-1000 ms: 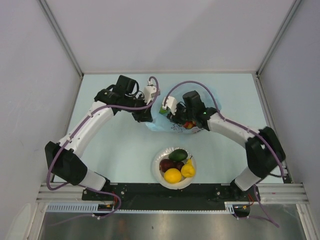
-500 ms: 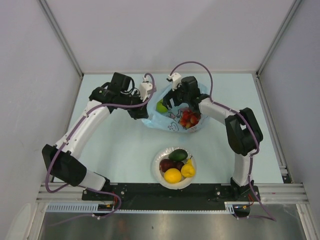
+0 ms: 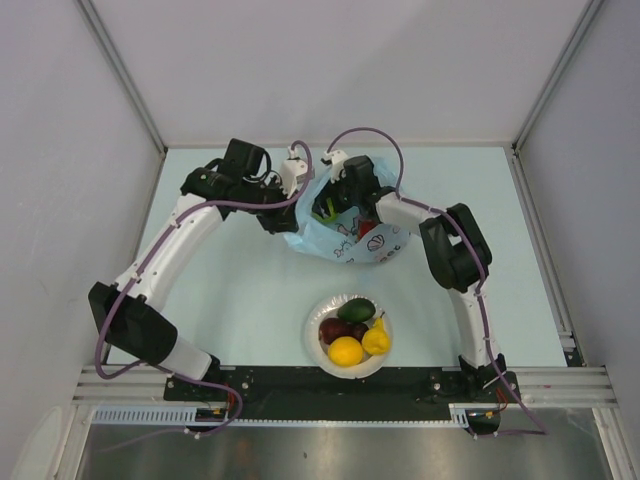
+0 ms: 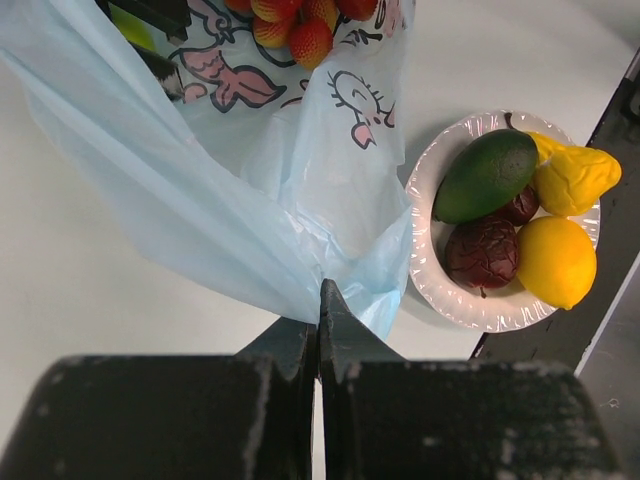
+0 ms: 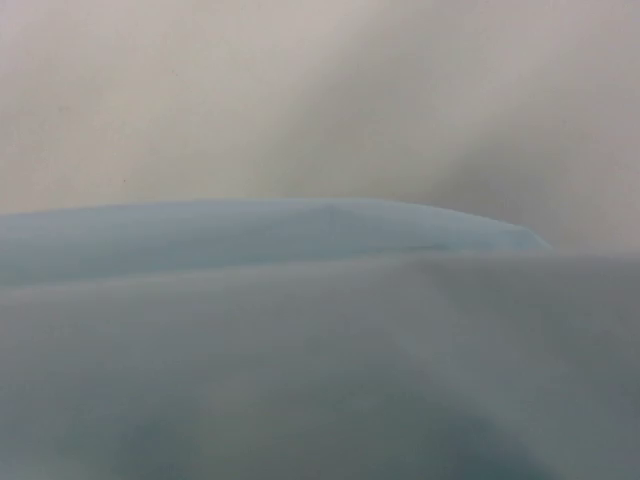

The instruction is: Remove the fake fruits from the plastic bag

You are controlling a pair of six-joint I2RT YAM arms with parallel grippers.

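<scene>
**Top and left-wrist views.** Left gripper (image 4: 320, 300), jaws pressed together, pinched the plastic bag (image 4: 200, 200) at its edge. Right gripper (image 3: 326, 208) reached into the bag's mouth; its jaws were spread wide. Red strawberries (image 4: 300, 25) lay inside the bag, at 12 o'clock from the bowl (image 4: 425, 270) holding avocado (image 4: 485, 175) and lemon (image 4: 557, 260).

No words, numbers, labels or brand marks can be read anywhere in the room; the only printing is a pink-and-dark cartoon drawing (image 4: 352, 92) on the light-blue plastic bag (image 4: 200, 230), with no legible letters.
</scene>
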